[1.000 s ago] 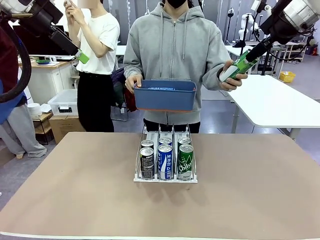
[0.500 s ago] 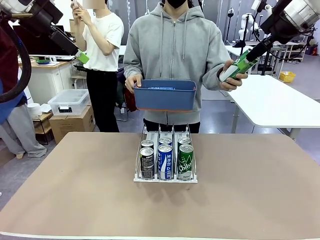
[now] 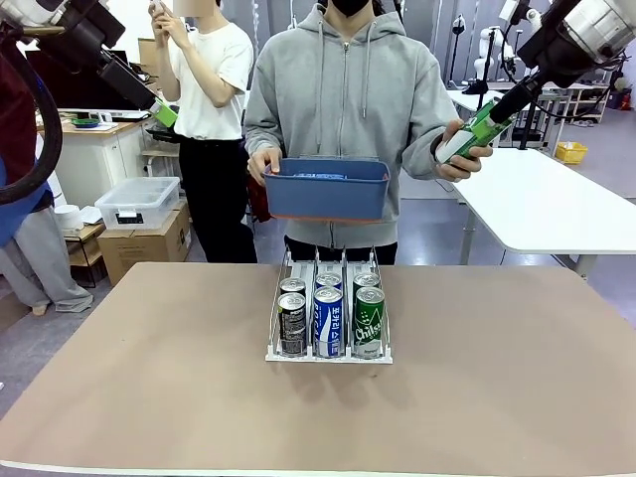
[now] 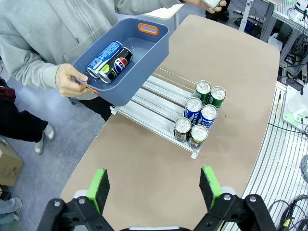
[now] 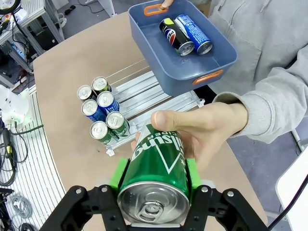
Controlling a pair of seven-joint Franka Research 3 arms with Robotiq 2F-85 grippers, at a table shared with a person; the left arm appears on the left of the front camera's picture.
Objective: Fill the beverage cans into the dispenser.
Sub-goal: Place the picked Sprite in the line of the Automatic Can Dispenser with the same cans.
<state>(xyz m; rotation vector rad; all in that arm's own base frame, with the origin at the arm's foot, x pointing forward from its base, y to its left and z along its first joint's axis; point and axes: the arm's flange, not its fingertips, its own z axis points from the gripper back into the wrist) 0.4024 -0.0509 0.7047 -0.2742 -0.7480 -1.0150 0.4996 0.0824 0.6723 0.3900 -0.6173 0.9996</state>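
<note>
Handover step: the right gripper pinches a green can, silver-topped with white lettering. The person's hand also grips it, high above and to the right of the dispenser. Next, I judge, the hand must let go, and the can then needs lowering upright into a lane's far end. The left gripper hangs spread and empty, high to the dispenser's left. The dispenser holds 6 upright cans, 2 per lane, at its near end. A blue bin with 2 more is held above its far end.
</note>
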